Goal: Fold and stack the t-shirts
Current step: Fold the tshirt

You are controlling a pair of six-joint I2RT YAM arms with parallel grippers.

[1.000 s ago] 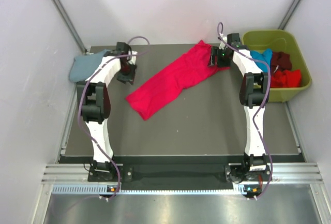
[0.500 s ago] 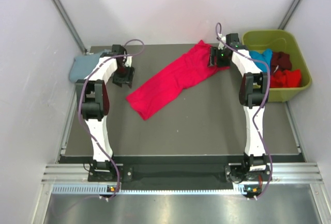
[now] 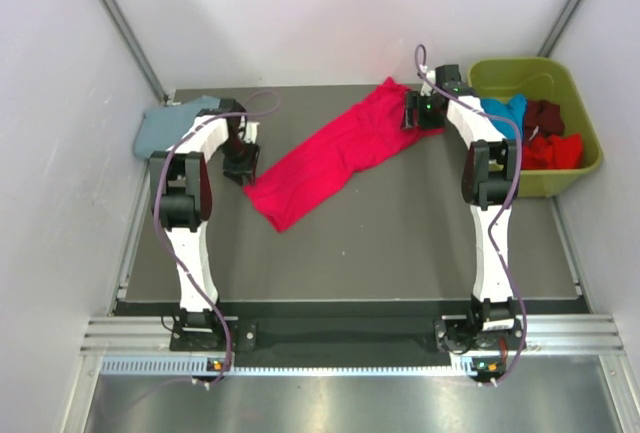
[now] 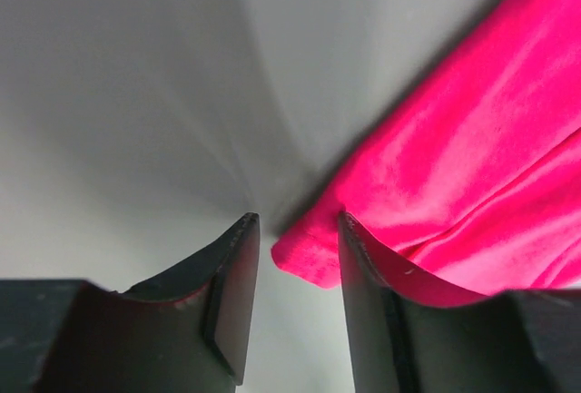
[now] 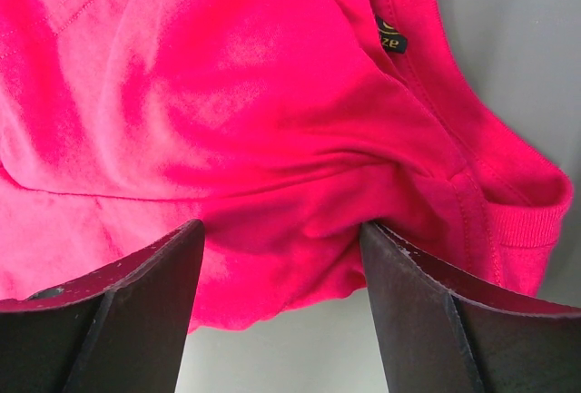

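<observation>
A crimson-red t-shirt (image 3: 335,150) lies folded into a long strip, slanting from the table's middle left up to the back right. My left gripper (image 3: 241,165) is open just left of the strip's lower corner (image 4: 309,252), which lies between its fingers. My right gripper (image 3: 418,113) is open over the strip's upper end near the collar (image 5: 272,139), with cloth between its fingers. A dusty blue-grey t-shirt (image 3: 165,128) lies folded at the table's back left. Bright blue (image 3: 505,111), maroon (image 3: 544,116) and red (image 3: 555,151) t-shirts sit in the bin.
An olive-green plastic bin (image 3: 578,93) stands on the table's back right corner. White walls close in the left, back and right. The dark table top (image 3: 380,243) stretches bare towards the near edge.
My left gripper has moved down and slightly towards the near edge beside the red strip's lower corner. The right gripper and the red shirt have stayed put.
</observation>
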